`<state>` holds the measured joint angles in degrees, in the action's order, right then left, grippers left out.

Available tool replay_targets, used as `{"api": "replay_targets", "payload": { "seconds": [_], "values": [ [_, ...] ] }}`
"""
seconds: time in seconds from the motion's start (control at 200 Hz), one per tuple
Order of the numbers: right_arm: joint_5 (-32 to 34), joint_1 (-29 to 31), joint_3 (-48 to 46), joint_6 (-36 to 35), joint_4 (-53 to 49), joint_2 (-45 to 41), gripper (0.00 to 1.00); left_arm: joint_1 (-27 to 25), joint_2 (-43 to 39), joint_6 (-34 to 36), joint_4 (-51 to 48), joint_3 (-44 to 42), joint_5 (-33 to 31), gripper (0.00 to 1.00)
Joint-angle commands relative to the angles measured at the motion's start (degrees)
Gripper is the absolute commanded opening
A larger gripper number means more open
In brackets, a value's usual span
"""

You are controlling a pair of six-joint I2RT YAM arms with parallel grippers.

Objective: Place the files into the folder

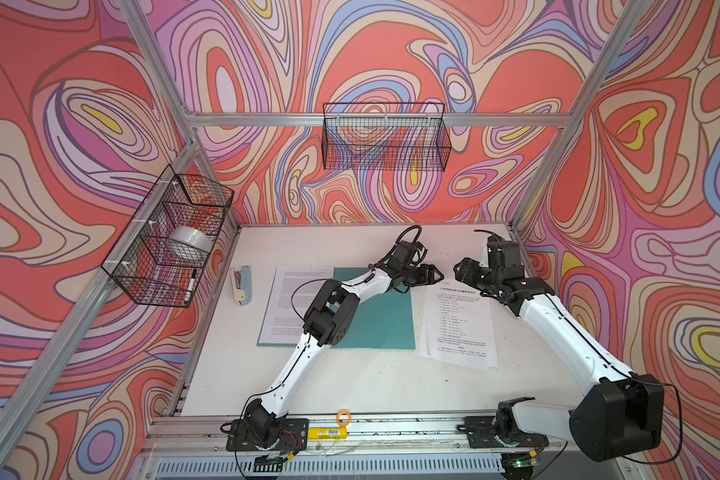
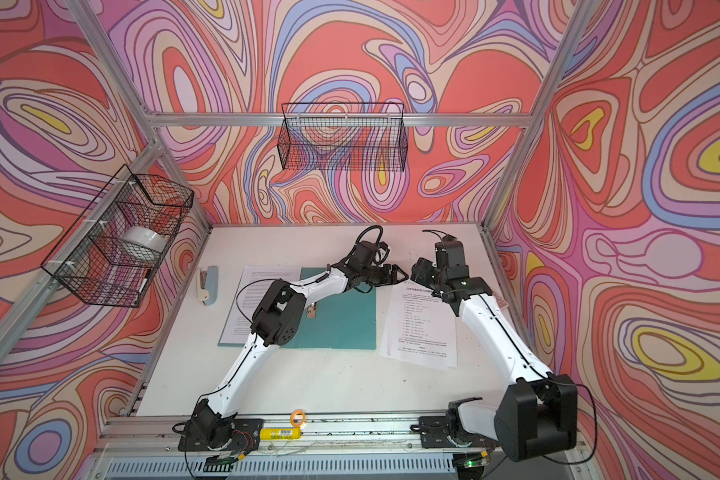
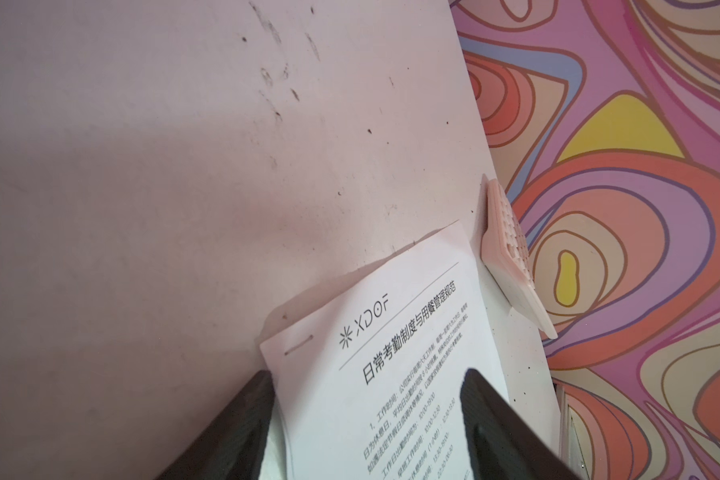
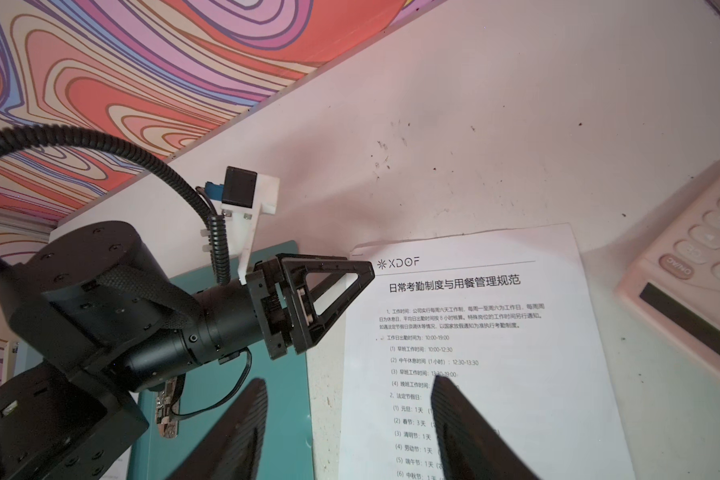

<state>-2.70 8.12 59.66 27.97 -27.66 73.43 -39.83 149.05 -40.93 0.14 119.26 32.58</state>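
Two left fingers (image 3: 233,432) flank the files' (image 3: 408,332) stapled corner.

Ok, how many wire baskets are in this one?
2. The left basket hangs on the side rail, holding a tape roll; the back basket hangs on the rear rail. None seems hidden.

Stapler (image 1: 242,286) left of folder (image 1: 383,320); files (image 1: 458,328) right.

Bright, pink-tinted light (wrist views perhaps soft)
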Motion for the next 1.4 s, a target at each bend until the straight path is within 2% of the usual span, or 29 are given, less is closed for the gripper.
{"api": "replay_targets", "payload": {
  "seconds": [0.0, 0.205, 0.661, 0.776, 0.851, 0.937, 1.007, 1.182, 1.357, 1.397],
  "values": [
    [-0.62, -0.71, -0.81, -1.08, 1.01, -0.13, 0.65, -0.42, 2.14, -2.20, 0.42, -0.78, 1.54, 0.69],
    [-0.50, -1.19, -1.30, -1.17, 0.67, -0.97, 0.65, -0.33, 0.63, -0.67, -1.39, -4.68, 0.34, 0.66],
    [-1.78, -1.31, -2.30, -0.07, 1.85, 2.51, 0.63, -0.07, 0.83, -0.29, -2.91, -7.79, 3.74, 0.60],
    [-1.71, -1.33, -4.55, 0.81, 3.74, 3.86, 0.62, -0.16, 1.64, -0.66, -2.22, -7.70, 3.95, 0.54],
    [-1.59, -1.31, -5.37, 1.19, 4.05, 4.51, 0.62, -0.16, 1.77, -0.73, -2.91, -7.84, 2.24, 0.43],
    [-1.11, -1.34, -6.37, 1.47, 4.69, 4.54, 0.62, -0.16, 1.85, -0.73, -3.18, -8.14, 0.63, 0.37],
    [-0.83, -1.32, -6.74, 1.60, 4.81, 4.66, 0.62, -0.16, 1.94, -0.89, -3.54, -8.24, -0.73, 0.28],
    [-0.96, -1.30, -7.10, 1.82, 5.07, 4.54, 0.62, -0.16, 2.12, -1.56, -3.33, -8.22, -1.73, 0.24],
    [-1.28, -1.26, -7.06, 2.16, 5.18, 4.46, 0.62, -0.24, 2.12, -3.39, -1.76, -8.33, -1.69, 0.10],
    [-1.26, -1.35, -7.07, 2.17, 5.10, 4.28, 0.62, -0.24, 2.03, -3.75, -1.50, -8.32, -1.71, 0.04]
  ]
}}
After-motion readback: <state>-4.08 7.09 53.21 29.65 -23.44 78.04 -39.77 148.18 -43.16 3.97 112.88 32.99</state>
